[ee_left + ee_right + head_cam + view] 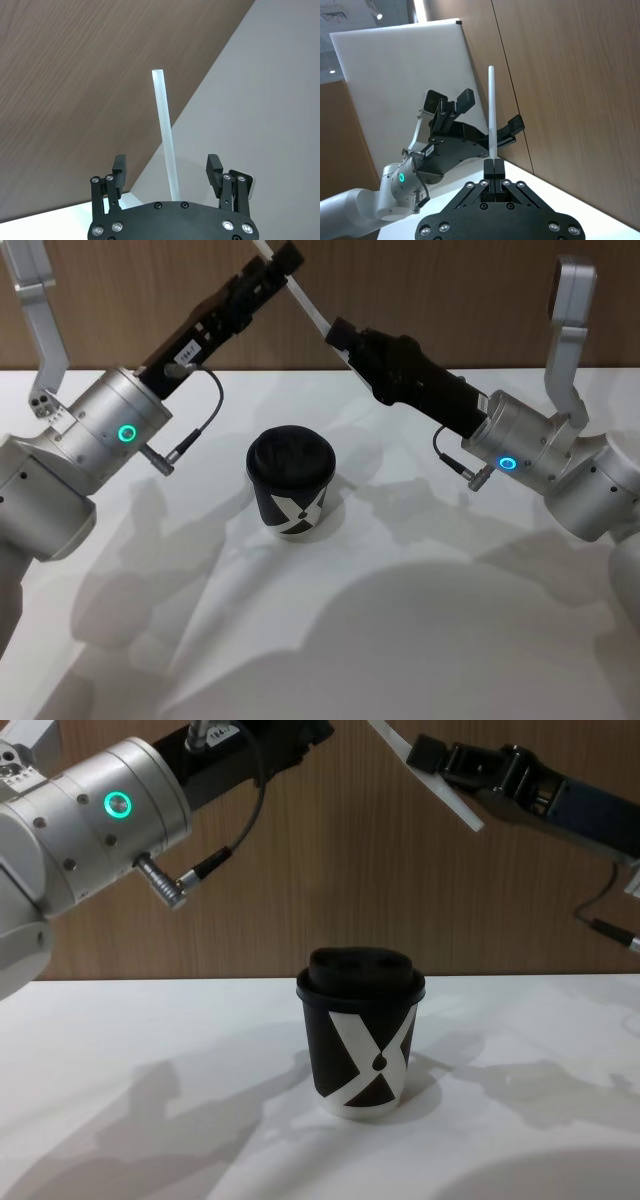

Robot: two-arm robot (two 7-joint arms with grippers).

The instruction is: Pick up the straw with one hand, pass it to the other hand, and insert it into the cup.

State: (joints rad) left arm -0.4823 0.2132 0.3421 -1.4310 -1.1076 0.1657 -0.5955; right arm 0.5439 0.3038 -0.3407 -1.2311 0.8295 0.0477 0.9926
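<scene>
The right gripper point(493, 161) holds the straw point(491, 110) in the air before the wood-panelled wall point(450, 300), its fingers pinched shut on it near one end. The left gripper point(166, 162) sits around the same straw with its fingers spread wide, a clear gap on either side and neither finger touching it. The cup point(290, 485) stands upright, lid on, on the white counter point(420, 630). It is below and between the two arms, with bare surface all round it.
</scene>
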